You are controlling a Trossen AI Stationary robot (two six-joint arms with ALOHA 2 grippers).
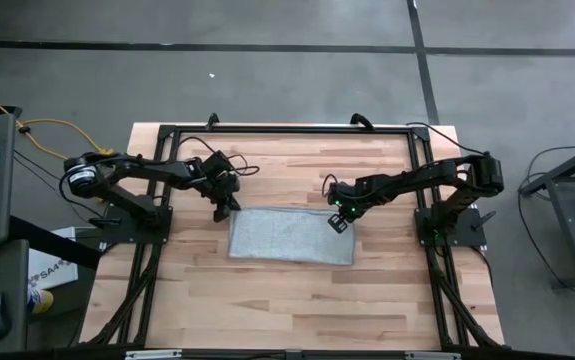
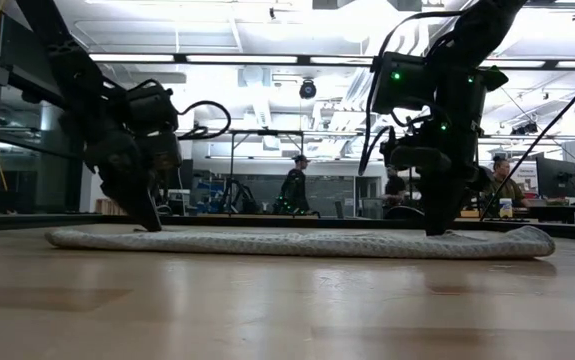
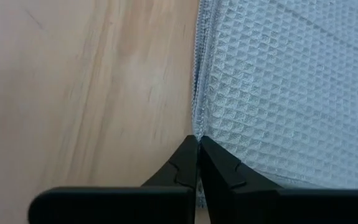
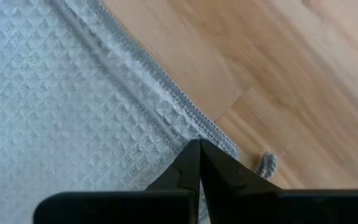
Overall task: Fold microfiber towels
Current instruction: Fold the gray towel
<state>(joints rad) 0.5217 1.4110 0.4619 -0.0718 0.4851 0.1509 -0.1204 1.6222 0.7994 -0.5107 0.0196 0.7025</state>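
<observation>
Microfiber towel (image 1: 289, 236), grey with a waffle weave, lies flat as a wide rectangle at mid-table. Left gripper (image 1: 221, 213) is pinched shut on the towel's far left corner, fingertips down at the wood. Right gripper (image 1: 338, 222) is likewise clamped on the far right corner, against the hemmed edge.

Table front: I see bare wood (image 1: 297, 300) from the towel (image 1: 289, 236) to the near edge.
Table back: open wood inside the frame (image 1: 287, 129).
Towel's far corners: taken by left gripper (image 1: 221, 213) and right gripper (image 1: 338, 221).
</observation>
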